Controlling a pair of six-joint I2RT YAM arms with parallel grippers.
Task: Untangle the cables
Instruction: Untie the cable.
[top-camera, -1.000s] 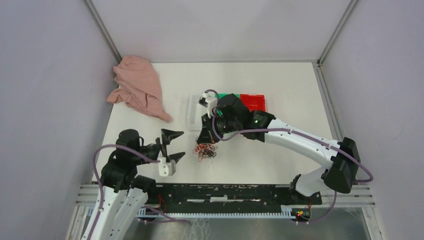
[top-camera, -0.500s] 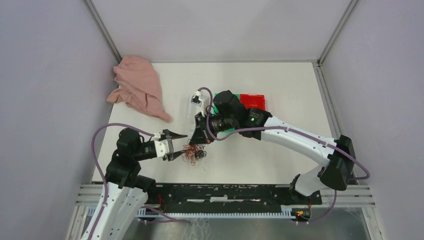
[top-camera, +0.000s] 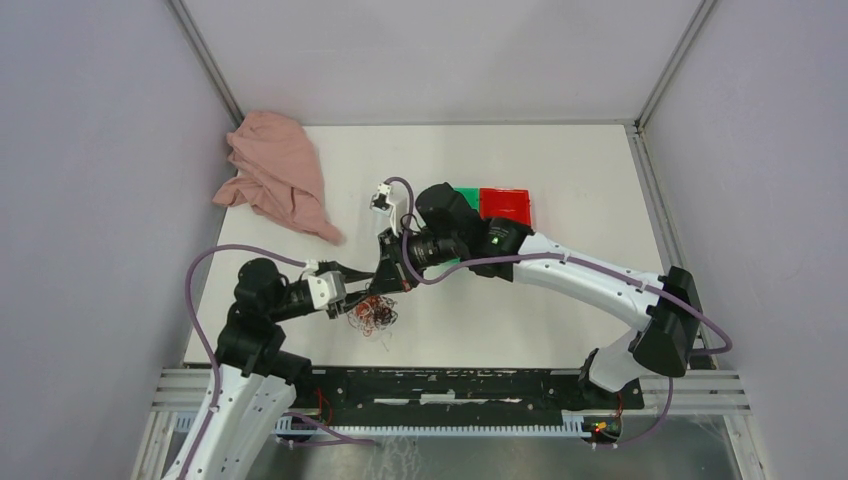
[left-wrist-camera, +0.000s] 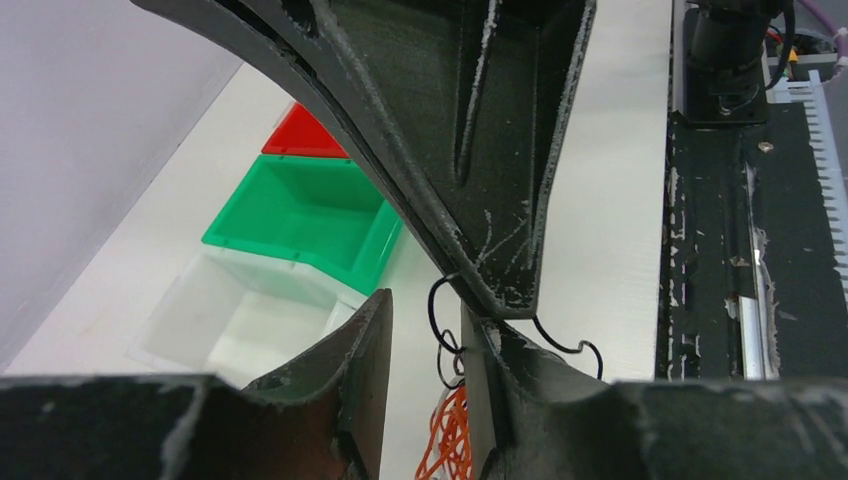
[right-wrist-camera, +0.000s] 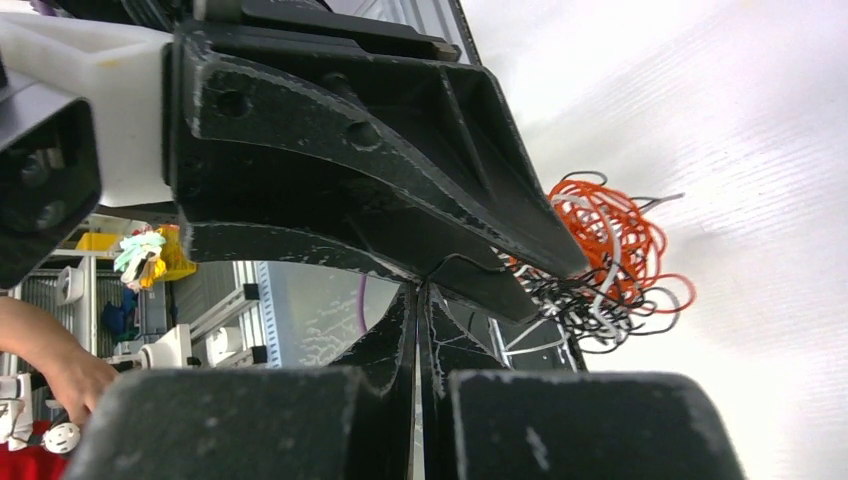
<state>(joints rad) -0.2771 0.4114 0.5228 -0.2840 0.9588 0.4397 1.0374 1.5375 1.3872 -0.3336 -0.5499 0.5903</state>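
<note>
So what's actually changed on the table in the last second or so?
The left gripper swung in from the left, and its jaws narrowed around strands of the cables without fully closing. The right gripper, shut and apparently pinching a strand, pulled left and dragged them along toward the left arm. The pink cloth and red bin stayed put.

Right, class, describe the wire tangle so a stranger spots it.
Hanging above the white table, look near the front edge, left of centre. The small wad of hair-thin curly wires, orange, black and whitish, is far finer than the thick purple arm cables.
</note>
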